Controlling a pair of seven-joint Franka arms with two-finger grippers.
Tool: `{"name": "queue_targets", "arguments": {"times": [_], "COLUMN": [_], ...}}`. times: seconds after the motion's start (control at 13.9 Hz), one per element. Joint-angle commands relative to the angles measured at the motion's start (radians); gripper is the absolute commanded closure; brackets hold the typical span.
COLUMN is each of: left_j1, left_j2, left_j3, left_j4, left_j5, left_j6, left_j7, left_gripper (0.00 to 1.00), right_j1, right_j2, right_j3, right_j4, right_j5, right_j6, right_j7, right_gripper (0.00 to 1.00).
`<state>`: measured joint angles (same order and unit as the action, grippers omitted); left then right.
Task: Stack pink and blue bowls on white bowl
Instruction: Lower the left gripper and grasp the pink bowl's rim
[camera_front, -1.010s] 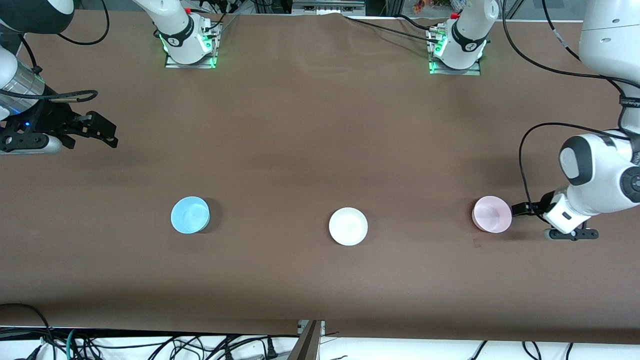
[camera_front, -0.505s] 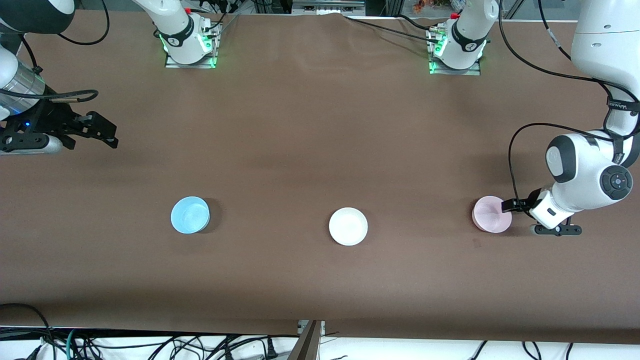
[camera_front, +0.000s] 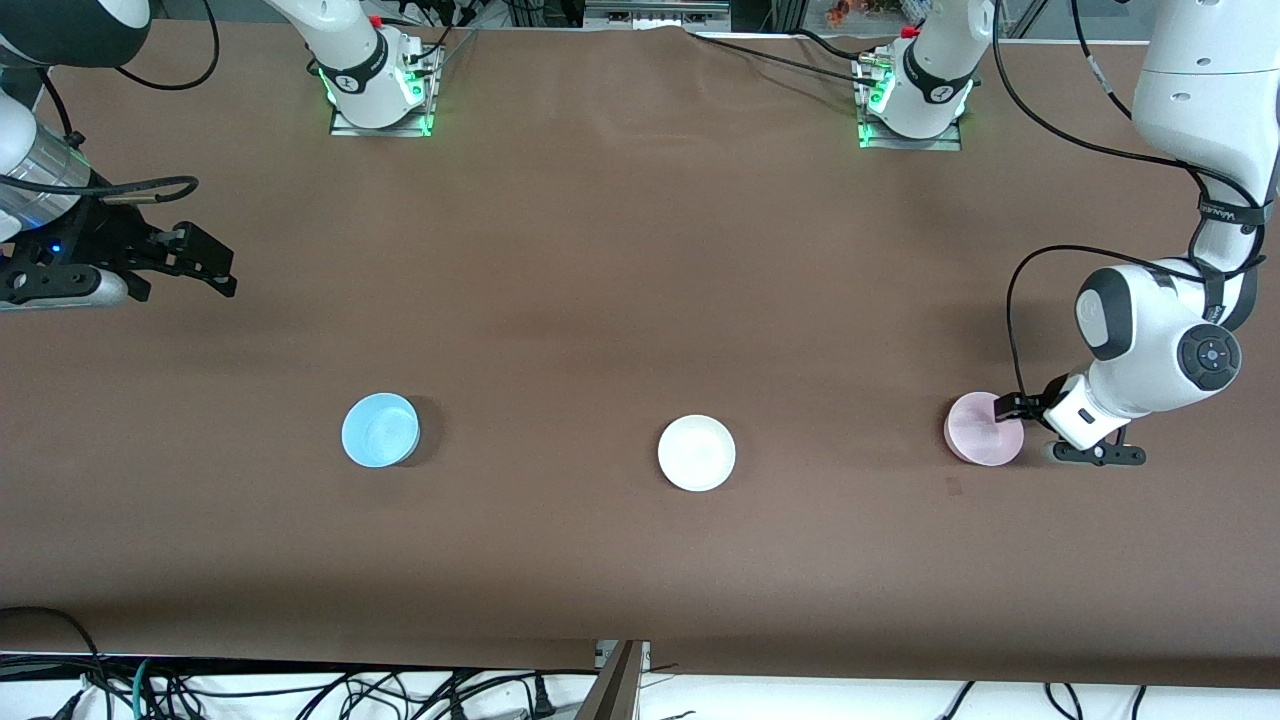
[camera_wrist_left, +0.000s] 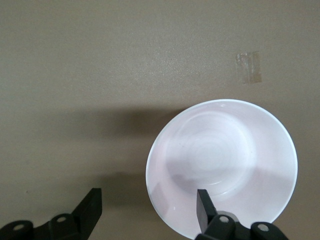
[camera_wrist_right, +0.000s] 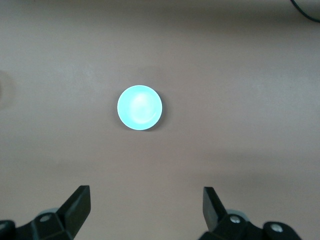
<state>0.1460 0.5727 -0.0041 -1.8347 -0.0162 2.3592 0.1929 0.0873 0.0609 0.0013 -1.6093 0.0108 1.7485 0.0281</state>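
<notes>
Three bowls stand in a row on the brown table. The pink bowl (camera_front: 984, 428) (camera_wrist_left: 222, 167) is toward the left arm's end, the blue bowl (camera_front: 380, 430) (camera_wrist_right: 139, 107) toward the right arm's end, and the white bowl (camera_front: 696, 453) between them. My left gripper (camera_front: 1012, 408) (camera_wrist_left: 147, 205) is open and straddles the pink bowl's rim, one finger over the inside and one outside. My right gripper (camera_front: 222, 275) (camera_wrist_right: 145, 200) waits open and empty above the table at the right arm's end, apart from the blue bowl.
A small piece of clear tape (camera_wrist_left: 248, 67) lies on the table beside the pink bowl, nearer the front camera. Both arm bases (camera_front: 378, 85) (camera_front: 915, 95) stand along the table's back edge. Cables hang past the table's front edge.
My left arm has moved in toward the pink bowl, so its gripper now straddles the rim, with the jaws slightly narrower. The right arm and all three bowls have not moved.
</notes>
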Motion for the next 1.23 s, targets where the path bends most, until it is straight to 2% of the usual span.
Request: {"name": "queue_targets", "arguments": {"times": [0.0,0.14,0.51,0.79,1.15], "left_j1": [0.0,0.0,-0.002,-0.003,-0.005], "left_j2": [-0.022,-0.022,-0.02,-0.02,-0.02], "left_j3": [0.001,0.001,0.001,0.001,-0.001], "left_j4": [-0.026,-0.026,-0.026,-0.026,-0.026], "left_j5": [-0.013,-0.013,-0.011,-0.011,-0.011], "left_j6": [0.014,0.014,0.014,0.014,0.014], "left_j7": [0.037,0.037,0.039,0.039,0.039], "left_gripper": [0.18,0.22,0.43,0.49,0.64], "right_j1": [-0.001,-0.001,-0.001,-0.001,0.0], "right_j2": [0.002,0.002,0.004,0.004,0.022], "right_j3": [0.0,0.0,-0.001,-0.001,-0.001], "right_j4": [0.003,0.003,0.003,0.003,0.003], "right_j5": [0.015,0.015,0.015,0.015,0.014], "right_j6": [0.005,0.005,0.005,0.005,0.005], "right_j7": [-0.025,-0.025,-0.025,-0.024,-0.022], "right_gripper": [0.01,0.01,0.01,0.01,0.01]}}
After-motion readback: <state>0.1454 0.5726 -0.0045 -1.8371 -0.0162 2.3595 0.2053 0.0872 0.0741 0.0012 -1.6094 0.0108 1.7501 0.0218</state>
